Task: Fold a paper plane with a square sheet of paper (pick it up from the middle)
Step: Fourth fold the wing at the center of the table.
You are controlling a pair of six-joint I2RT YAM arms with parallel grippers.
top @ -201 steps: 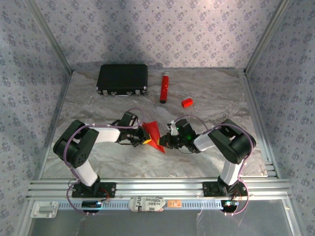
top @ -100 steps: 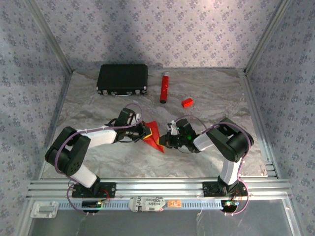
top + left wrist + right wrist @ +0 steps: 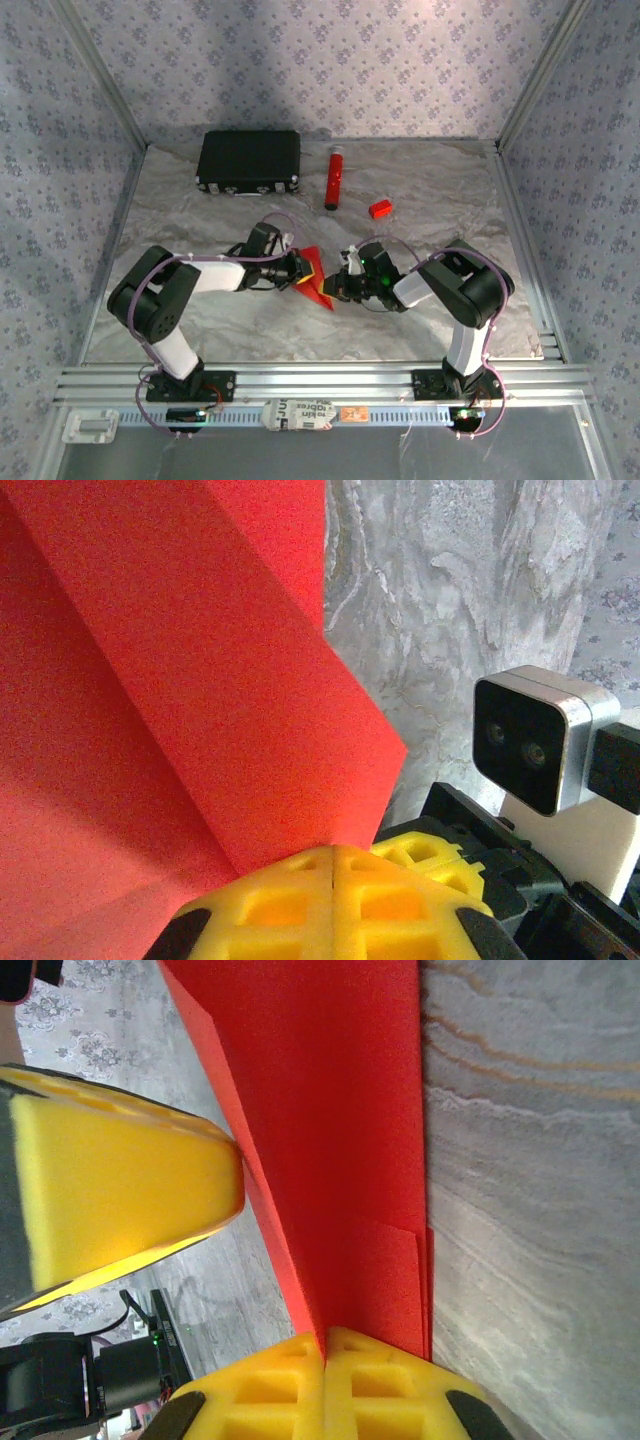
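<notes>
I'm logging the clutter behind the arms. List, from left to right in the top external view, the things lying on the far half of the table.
black case → red tube → small red block

The marbled table carries a black case, red tube and small red block.

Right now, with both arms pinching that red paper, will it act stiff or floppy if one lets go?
Probably floppy: the paper is a thin sheet, stiffened only along its visible creases. Likely very light, so a push would slide or crumple it. With both jaws shut on its edges, pulling apart might tear it.
</notes>
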